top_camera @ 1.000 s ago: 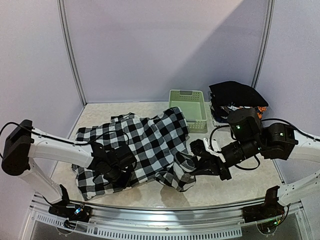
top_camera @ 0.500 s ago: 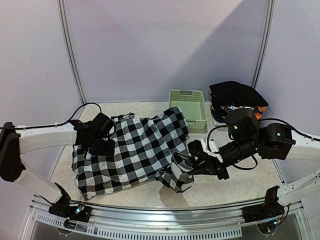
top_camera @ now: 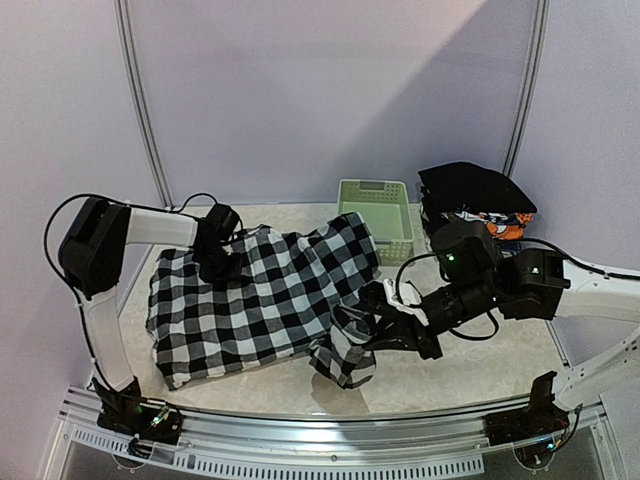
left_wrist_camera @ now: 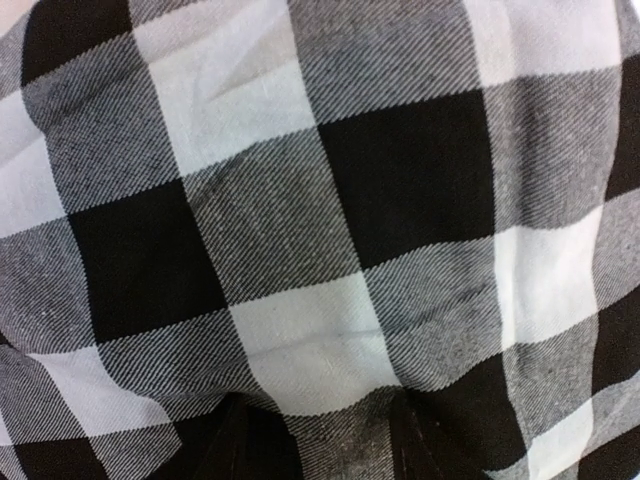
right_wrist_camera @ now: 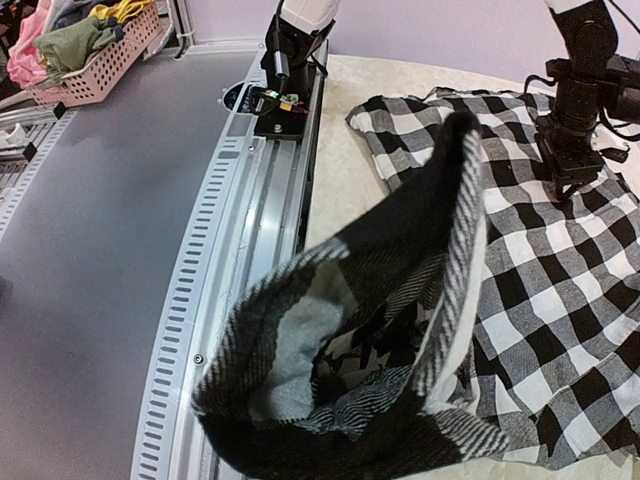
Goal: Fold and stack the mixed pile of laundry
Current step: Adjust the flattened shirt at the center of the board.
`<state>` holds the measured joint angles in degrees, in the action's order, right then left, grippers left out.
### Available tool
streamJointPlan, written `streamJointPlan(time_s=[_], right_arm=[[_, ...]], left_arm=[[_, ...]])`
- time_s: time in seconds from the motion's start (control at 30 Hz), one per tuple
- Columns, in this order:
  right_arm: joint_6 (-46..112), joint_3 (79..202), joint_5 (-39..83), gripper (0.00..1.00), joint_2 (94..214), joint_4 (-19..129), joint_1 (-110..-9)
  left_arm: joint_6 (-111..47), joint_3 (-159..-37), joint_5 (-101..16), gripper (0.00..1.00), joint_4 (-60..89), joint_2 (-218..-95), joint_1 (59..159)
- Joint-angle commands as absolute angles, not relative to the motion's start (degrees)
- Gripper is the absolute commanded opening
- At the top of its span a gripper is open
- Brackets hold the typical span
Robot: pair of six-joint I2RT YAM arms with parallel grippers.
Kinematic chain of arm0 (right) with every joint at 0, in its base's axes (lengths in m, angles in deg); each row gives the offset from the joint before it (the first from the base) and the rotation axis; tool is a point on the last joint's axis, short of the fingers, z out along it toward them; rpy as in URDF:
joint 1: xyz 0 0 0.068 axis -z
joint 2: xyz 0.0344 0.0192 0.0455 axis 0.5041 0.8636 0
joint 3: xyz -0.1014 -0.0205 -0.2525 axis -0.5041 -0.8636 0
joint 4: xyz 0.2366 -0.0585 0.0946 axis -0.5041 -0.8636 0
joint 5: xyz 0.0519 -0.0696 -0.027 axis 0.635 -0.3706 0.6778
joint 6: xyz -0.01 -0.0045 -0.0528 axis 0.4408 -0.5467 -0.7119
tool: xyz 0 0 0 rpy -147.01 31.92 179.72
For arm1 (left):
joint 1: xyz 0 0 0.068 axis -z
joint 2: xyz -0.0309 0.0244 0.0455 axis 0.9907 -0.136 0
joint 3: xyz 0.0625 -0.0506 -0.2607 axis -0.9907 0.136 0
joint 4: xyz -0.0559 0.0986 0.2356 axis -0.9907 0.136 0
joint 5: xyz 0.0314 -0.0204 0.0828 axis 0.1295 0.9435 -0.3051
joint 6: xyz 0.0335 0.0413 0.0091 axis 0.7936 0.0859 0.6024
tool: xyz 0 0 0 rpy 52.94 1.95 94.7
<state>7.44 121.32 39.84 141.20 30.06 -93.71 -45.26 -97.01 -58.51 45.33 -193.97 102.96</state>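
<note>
While right pincer (top_camera: 372, 328) holds the checked shirt (top_camera: 270, 300) edge aloft, left pincer (top_camera: 216, 263) spread cannot be told.

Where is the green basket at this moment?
In the top view, the green basket stands at the far edge of the table, right of centre, between the far corner of the checked shirt and the black cloth piled to its right.

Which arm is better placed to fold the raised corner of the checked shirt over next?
Right, probably. The right gripper is shut on the checked shirt's near right corner and holds it up off the table. The left gripper is down on the far left edge, with no visible grip.
</note>
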Motion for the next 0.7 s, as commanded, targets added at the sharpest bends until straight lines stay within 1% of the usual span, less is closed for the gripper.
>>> streamJointPlan(time_s=[0.0,0.27,0.33,0.4,0.57,0.67], right_arm=[[6.07,121.28,39.62,0.07,142.19,31.28,-93.48],[3.01,122.88,39.67,0.06,144.77,32.45,-93.29],[2.43,123.44,39.75,0.06,145.78,32.77,-93.2],[2.1,124.3,39.9,0.06,146.63,32.5,-93.08],[1.11,125.52,40.55,0.05,148.62,32.09,-92.98],[0.32,126.08,40.58,0.05,149.43,31.25,-92.91]], left_arm=[[-42.09,-105.18,-55.22,0.49,47.93,-201.35,101.48],[-36.6,-125.99,-56.44,0.49,57.09,-213.29,99.29],[-36.96,-128.03,-57.22,0.49,58.9,-213.37,99.13],[-37.12,-124.04,-58.25,0.52,56.02,-208.74,100.09],[-39.34,-108.47,-65.98,0.67,54.27,-191.27,103.89],[-43.05,-98.16,-71.63,0.83,54.46,-180.58,105.66]])
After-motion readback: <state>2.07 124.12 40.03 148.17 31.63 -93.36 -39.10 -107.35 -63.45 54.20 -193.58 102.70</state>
